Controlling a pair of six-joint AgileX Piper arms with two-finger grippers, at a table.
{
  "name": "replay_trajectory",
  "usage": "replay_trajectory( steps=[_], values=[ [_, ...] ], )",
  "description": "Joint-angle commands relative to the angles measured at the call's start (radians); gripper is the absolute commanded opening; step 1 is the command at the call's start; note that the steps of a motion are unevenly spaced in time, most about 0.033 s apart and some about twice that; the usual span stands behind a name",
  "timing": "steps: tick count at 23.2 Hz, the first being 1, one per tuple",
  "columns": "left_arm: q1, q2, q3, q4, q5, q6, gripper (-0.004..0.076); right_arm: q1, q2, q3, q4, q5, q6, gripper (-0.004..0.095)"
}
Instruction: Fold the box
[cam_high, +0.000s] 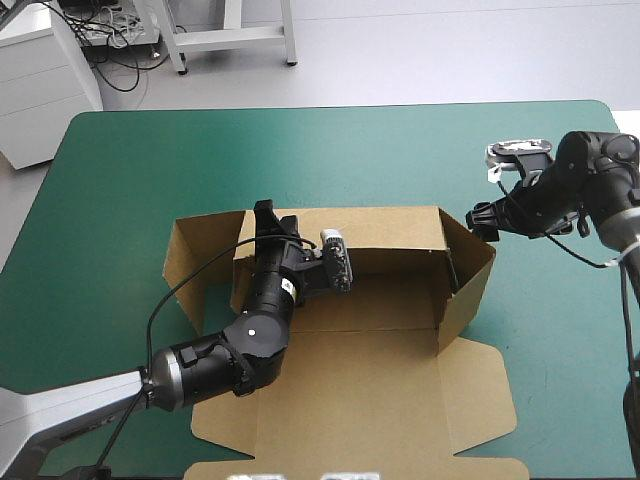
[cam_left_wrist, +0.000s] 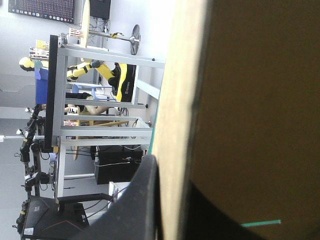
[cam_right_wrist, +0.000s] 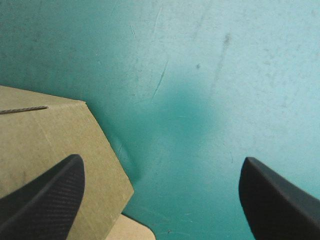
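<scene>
Our left end effector (cam_high: 268, 215) is clamped on the back wall (cam_high: 390, 228) of the brown box (cam_high: 380, 330), which sits mid-counter (cam_high: 130, 160). That wall and the right wall (cam_high: 470, 285) stand. The left flap (cam_high: 190, 270) leans outward and the lid panel (cam_high: 370, 400) lies flat, so we judge the folding about half done. Our right end effector (cam_right_wrist: 160, 195) hovers spread open at the right wall's far corner.

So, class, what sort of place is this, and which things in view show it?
Probably a robotics lab: the left gripper holds a wall of a brown box on a teal-green table, the right gripper hangs open beside it, and a white cabinet and loose cables lie beyond.
</scene>
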Motion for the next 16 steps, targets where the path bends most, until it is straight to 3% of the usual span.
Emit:
replay_trajectory(
  steps=[1, 6, 9, 16],
  values=[
    [-0.003, -0.040, -0.025, 0.036, 0.014, -0.019, -0.0032, -0.007, -0.087, 0.004, 0.010, -0.010, -0.017, 0.0761],
    [-0.003, -0.040, -0.025, 0.036, 0.014, -0.019, -0.0032, -0.007, -0.154, 0.087, 0.058, -0.069, -0.047, 0.0761],
    [-0.003, -0.040, -0.025, 0.036, 0.014, -0.016, -0.0032, -0.007, -0.219, 0.170, 0.147, -0.135, -0.123, 0.0759],
    [-0.003, -0.033, -0.025, 0.036, 0.008, 0.017, -0.0031, -0.007, -0.284, 0.264, 0.280, -0.148, -0.248, 0.0757]
  ],
)
